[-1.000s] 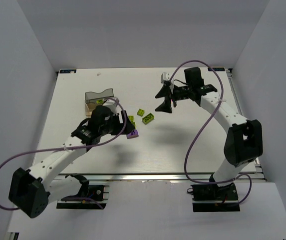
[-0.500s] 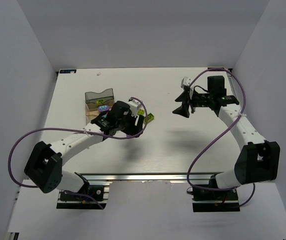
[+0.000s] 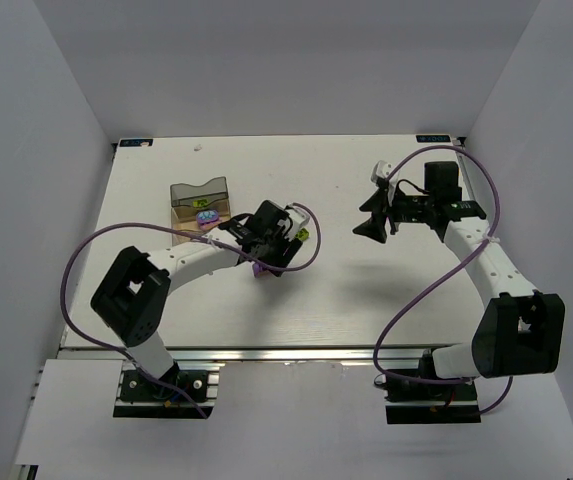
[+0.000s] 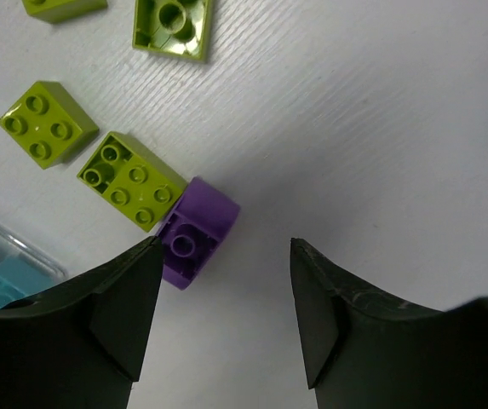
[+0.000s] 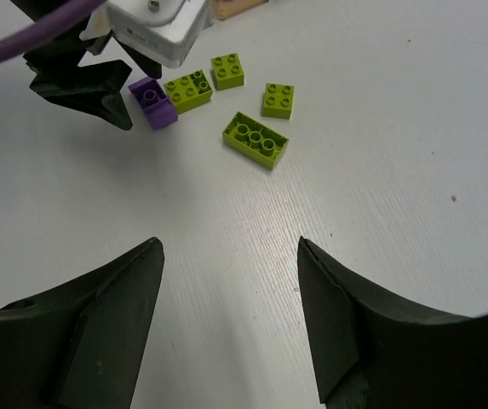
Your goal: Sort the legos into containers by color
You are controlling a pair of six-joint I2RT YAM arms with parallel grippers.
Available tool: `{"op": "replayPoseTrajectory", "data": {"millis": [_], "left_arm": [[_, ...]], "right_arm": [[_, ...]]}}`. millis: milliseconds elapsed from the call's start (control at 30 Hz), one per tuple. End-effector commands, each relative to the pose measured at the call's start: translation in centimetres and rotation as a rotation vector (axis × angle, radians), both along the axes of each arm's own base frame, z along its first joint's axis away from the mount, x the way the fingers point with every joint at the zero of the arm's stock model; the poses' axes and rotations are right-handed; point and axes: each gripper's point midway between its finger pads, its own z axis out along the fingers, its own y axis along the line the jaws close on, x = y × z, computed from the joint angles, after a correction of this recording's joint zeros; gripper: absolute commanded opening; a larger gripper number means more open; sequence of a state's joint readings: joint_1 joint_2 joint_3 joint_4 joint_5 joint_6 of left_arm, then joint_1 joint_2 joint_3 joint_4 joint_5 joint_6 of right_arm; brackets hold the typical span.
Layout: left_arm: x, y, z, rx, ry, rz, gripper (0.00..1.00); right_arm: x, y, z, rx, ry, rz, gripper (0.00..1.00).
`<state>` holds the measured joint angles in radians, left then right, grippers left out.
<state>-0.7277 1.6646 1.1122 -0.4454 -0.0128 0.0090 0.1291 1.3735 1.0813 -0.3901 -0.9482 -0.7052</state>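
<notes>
Swinging my left pincer [image 4: 225, 247] right, away from trays [image 3: 198, 190]; spread wide, empty, closing in on purple brick [image 4: 194, 232].

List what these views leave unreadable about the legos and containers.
Top external: loose legos mostly covered by the left arm; bricks inside the containers too small to count.
Left wrist: containers cut by the frame edge and a finger.
Right wrist: containers cut off at the top edge.

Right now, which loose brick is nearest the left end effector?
The purple brick, the only loose one that isn't lime-green. It lies just ahead of the open left end effector, touching a lime-green brick.
</notes>
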Motion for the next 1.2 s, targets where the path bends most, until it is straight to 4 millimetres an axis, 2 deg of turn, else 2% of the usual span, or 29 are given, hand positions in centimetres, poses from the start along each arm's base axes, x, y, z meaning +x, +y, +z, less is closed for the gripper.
{"op": "replayPoseTrajectory", "data": {"millis": [0, 267, 700, 900, 1067, 1167], "left_arm": [[0.9, 1.3, 0.8, 0.098, -0.051, -0.02, 0.71], [1.0, 2.8, -0.8, 0.206, -0.042, -0.035, 0.71], [0.8, 3.2, -4.0, 0.284, 0.02, -0.096, 0.67], [1.4, 2.2, -4.1, 0.25, 0.017, -0.108, 0.65], [1.1, 1.8, -4.7, 0.242, 0.055, -0.117, 0.49], [0.9, 1.7, -4.1, 0.224, 0.059, -0.082, 0.4]], "right_arm": [[0.0, -0.2, 0.9, 0.017, -0.029, -0.005, 0.69], [0.5, -0.5, 0.5, 0.016, -0.007, -0.024, 0.7], [1.3, -0.8, 0.3, 0.016, 0.008, -0.041, 0.7], [1.3, -0.8, 0.0, 0.013, 0.023, -0.042, 0.7], [1.5, -0.9, 0.1, 0.012, 0.023, -0.046, 0.69], [1.5, -0.9, -0.1, 0.013, 0.032, -0.048, 0.68]]}}
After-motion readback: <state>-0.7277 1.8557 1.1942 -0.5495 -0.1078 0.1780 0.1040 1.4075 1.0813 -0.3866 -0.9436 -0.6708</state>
